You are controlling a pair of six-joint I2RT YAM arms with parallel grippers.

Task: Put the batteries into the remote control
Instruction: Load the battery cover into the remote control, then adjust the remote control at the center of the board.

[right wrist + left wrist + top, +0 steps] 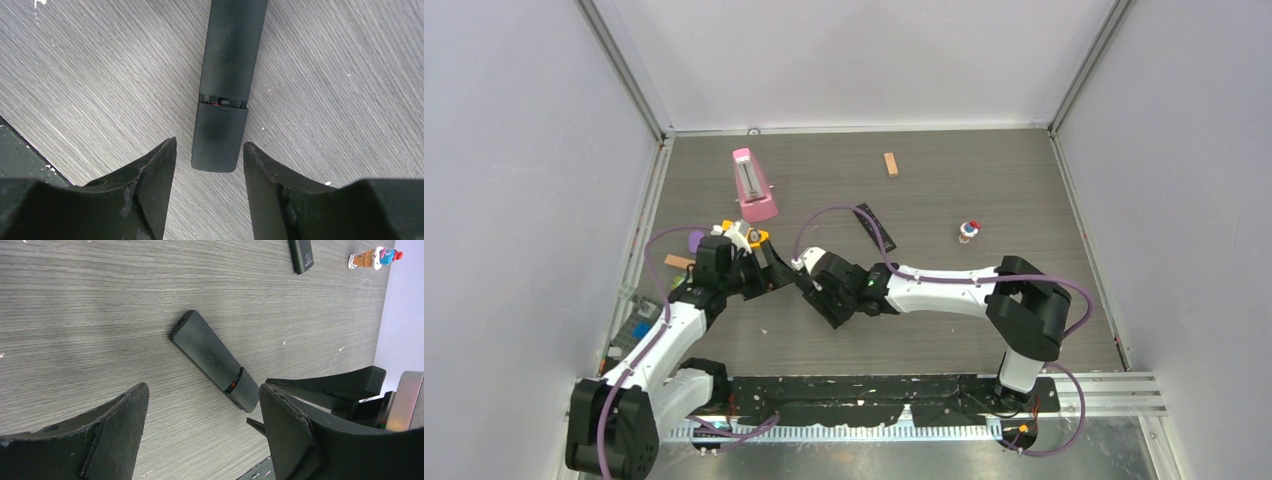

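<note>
The black remote control (231,55) lies flat on the wood-grain table, back side up. Its battery cover (218,137) is slid partly off, and a sliver of red battery (216,103) shows in the gap. My right gripper (209,147) is open, its fingertips on either side of the cover end without touching it. In the left wrist view the remote (207,352) lies ahead of my open, empty left gripper (202,390), with the red battery (233,385) in the gap. From above, both grippers (776,272) (809,280) meet over the remote and hide it.
A second black bar (874,225) lies behind the right arm. A pink upright object (752,185), a wooden block (890,163) and a small toy figure (968,231) stand farther back. A purple thing (692,238) sits by the left arm. A black mat (874,400) lines the near edge.
</note>
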